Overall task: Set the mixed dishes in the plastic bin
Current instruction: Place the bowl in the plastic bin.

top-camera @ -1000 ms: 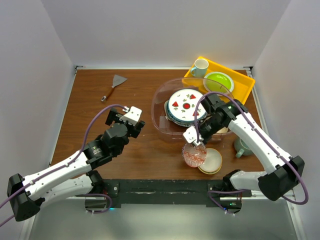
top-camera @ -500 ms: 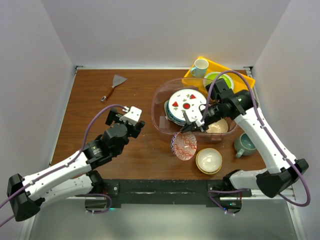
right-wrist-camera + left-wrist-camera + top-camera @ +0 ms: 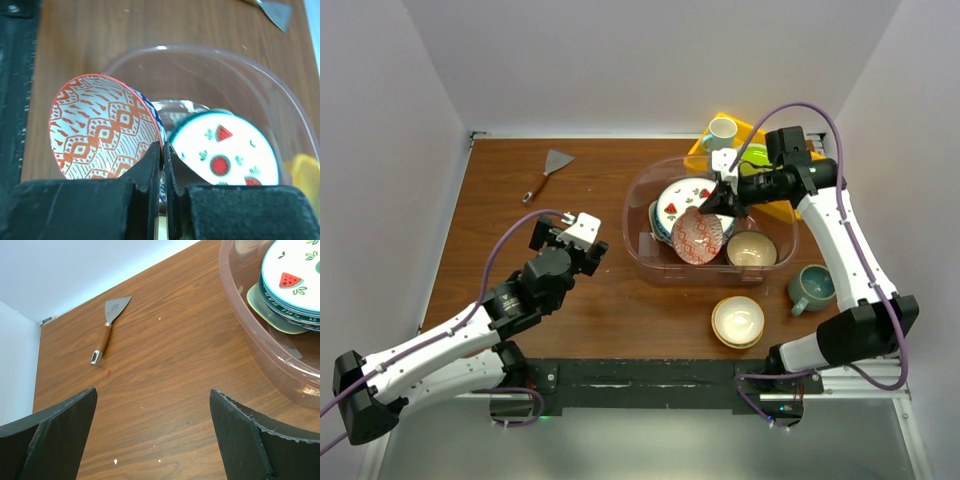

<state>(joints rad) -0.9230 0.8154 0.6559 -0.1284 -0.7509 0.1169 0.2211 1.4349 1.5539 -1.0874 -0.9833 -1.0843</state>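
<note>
One bowl had moved: the red-patterned bowl [image 3: 700, 236], rim clamped in the right gripper's [image 3: 712, 205] jaws, now hung tilted just below them over the plastic bin [image 3: 632, 215] instead of the table, seemingly ready for release; the left gripper's [image 3: 152, 425] jaws stood wide apart, empty

The bowl [image 3: 701, 232] is red-patterned, the bin [image 3: 632, 228] clear
</note>
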